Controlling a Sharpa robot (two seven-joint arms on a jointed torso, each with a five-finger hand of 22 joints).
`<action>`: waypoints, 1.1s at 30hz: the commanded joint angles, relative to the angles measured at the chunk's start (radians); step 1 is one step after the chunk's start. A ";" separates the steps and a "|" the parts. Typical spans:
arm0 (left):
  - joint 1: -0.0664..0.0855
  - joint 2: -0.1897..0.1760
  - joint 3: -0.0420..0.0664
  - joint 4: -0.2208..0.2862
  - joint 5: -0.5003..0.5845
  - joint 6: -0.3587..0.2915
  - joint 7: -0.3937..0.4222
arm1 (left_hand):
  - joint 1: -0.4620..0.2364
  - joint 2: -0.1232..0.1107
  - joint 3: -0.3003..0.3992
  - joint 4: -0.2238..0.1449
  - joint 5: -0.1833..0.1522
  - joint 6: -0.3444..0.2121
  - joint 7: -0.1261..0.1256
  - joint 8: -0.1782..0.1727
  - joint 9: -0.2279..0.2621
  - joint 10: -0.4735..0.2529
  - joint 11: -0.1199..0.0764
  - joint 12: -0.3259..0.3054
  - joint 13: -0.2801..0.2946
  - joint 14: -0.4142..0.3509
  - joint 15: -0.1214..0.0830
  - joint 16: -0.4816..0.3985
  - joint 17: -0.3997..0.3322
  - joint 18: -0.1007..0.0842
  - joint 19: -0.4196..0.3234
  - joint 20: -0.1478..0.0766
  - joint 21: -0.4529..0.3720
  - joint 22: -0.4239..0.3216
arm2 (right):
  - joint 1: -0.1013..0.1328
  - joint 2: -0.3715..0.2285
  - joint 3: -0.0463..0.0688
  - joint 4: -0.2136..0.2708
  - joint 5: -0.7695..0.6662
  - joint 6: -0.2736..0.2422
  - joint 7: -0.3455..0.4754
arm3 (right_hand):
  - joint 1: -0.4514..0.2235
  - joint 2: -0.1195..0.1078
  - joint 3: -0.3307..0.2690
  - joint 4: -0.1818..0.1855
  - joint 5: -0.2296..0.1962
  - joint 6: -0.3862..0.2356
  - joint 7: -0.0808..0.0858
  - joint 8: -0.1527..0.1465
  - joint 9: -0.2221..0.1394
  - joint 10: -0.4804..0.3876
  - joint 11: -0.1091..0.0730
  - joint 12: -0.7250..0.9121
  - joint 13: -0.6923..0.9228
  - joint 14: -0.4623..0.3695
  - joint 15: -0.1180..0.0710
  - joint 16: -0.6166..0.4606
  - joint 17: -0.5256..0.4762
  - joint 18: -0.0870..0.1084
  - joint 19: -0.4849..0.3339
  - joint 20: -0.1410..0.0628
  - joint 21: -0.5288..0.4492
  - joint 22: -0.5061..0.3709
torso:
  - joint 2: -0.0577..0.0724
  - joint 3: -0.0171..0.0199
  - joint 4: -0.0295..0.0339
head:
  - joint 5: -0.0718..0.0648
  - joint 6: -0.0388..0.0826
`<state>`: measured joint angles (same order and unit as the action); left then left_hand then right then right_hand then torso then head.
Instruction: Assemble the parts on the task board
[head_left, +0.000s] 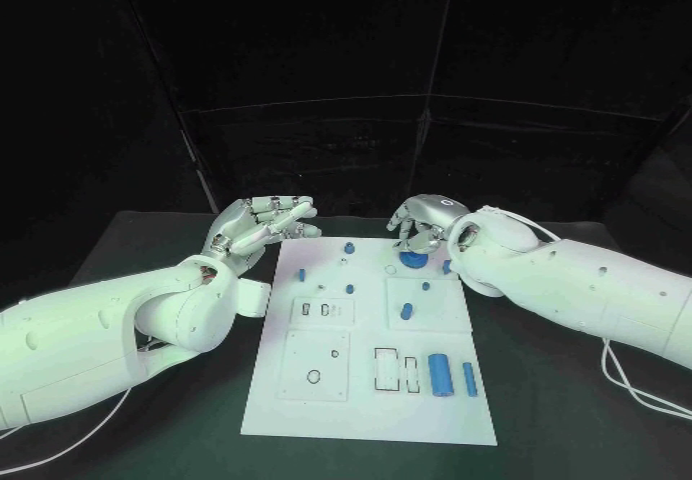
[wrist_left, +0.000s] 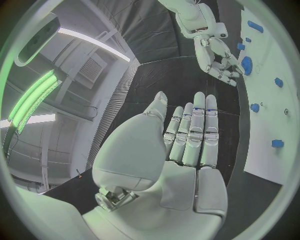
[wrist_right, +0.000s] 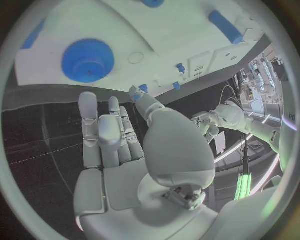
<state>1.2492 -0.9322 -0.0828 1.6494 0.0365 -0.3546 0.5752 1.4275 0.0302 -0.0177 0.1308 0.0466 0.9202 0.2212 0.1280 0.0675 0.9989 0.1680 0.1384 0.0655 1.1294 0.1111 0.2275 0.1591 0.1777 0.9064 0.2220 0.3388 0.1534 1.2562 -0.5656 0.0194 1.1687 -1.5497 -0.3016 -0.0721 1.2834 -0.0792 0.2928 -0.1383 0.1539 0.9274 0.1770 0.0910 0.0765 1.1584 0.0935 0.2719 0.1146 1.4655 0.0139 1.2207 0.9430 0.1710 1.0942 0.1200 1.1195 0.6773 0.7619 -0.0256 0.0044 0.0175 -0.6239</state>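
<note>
the white board (head_left: 375, 400) lies flat in the middle of the black table (head_left: 577, 420), with small blue pieces scattered over it. the largest near the far edge is a round blue knob (head_left: 414, 260), sitting on the board just under the right hand (head_left: 426, 222). two blue cylinders (head_left: 451, 378) lie side by side in the near right part of the board, and a shorter blue peg (head_left: 407, 311) rests in the square panel above them.

the right hand hovers over the far edge of the board with its fingers curled down toward the knob; from its own wrist one finger looks bent in toward the palm and the others straighter, with nothing between them, and the knob (wrist_right: 87, 61) sits apart from the fingertips. so it holds nothing. the left hand (head_left: 260, 228) hangs beside the board's far left corner, off the plate, fingers (wrist_left: 195, 132) extended and lined up, also holding nothing.

the knob looks like hard moulded plastic: light, stiff, and probably a bit slick (the finish seems smooth). its wide low shape suggests taking it round the rim with thumb against opposing fingers rather than from the top. a loose pinch could let it tip or slide on the board.
</note>
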 joint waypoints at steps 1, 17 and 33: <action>0.002 -0.002 0.001 0.003 -0.006 0.015 0.002 | 0.001 0.006 0.000 -0.007 0.002 0.010 0.001 -0.007 -0.002 0.004 0.001 -0.007 -0.001 -0.001 0.003 -0.005 0.002 0.005 0.007 0.002 -0.001 -0.001 | 0.003 -0.034 0.005 0.029 0.111 -0.008 -0.052 | -0.017 -0.016 -0.014 0.014 0.006 0.002 -0.011 0.001 -0.001 0.065 -0.017 0.048 0.024 0.020 -0.017 0.027 0.036 -0.009 0.025 -0.010 0.024 0.036 | -0.005 0.0025 -0.0107 | 0.002 0.001; 0.002 0.003 0.000 -0.008 -0.006 0.022 -0.002 | 0.004 0.007 0.002 -0.011 0.003 0.010 0.000 -0.010 -0.002 0.004 0.001 -0.011 -0.001 0.000 0.003 -0.009 0.003 0.005 0.008 0.003 -0.002 -0.003 | 0.003 -0.091 0.013 0.020 0.241 0.145 -0.153 | 0.132 -0.037 -0.313 0.326 0.023 -0.097 -0.002 0.008 -0.007 0.012 -0.010 0.741 0.668 0.059 -0.010 0.244 0.365 -0.034 0.108 -0.010 0.120 0.171 | -0.005 0.0029 -0.0123 | -0.003 -0.003; 0.002 0.007 0.000 -0.015 -0.006 0.026 -0.004 | 0.006 0.009 0.004 -0.014 0.003 0.010 0.000 -0.011 -0.002 0.004 0.001 -0.012 -0.001 0.001 0.003 -0.010 0.003 0.005 0.008 0.003 -0.002 -0.003 | 0.003 -0.036 0.012 -0.007 0.154 0.181 -0.158 | 0.198 0.002 -0.307 0.305 0.028 -0.045 -0.010 0.042 -0.005 0.207 -0.015 1.082 1.109 0.074 -0.012 0.293 0.465 -0.044 0.136 -0.011 0.158 0.226 | -0.005 0.0030 -0.0132 | -0.003 -0.012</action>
<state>1.2494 -0.9266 -0.0831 1.6339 0.0363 -0.3444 0.5688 1.4316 0.0342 -0.0150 0.1225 0.0466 0.9238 0.2248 0.1213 0.0668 0.9989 0.1680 0.1317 0.0655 1.1293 0.1112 0.2237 0.1611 0.1776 0.9099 0.2255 0.3389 0.1513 1.2571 -0.6031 0.0309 1.1624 -1.3506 -0.1458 -0.2265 1.4750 -0.0785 -0.0156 0.1738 0.1873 0.8747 0.1673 0.1306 0.0709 1.3557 0.0805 1.3433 1.2095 1.4667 -0.0017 1.5104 1.3082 0.1395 1.2248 0.1074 1.2741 0.9007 0.7566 -0.0227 -0.0086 0.0139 -0.6355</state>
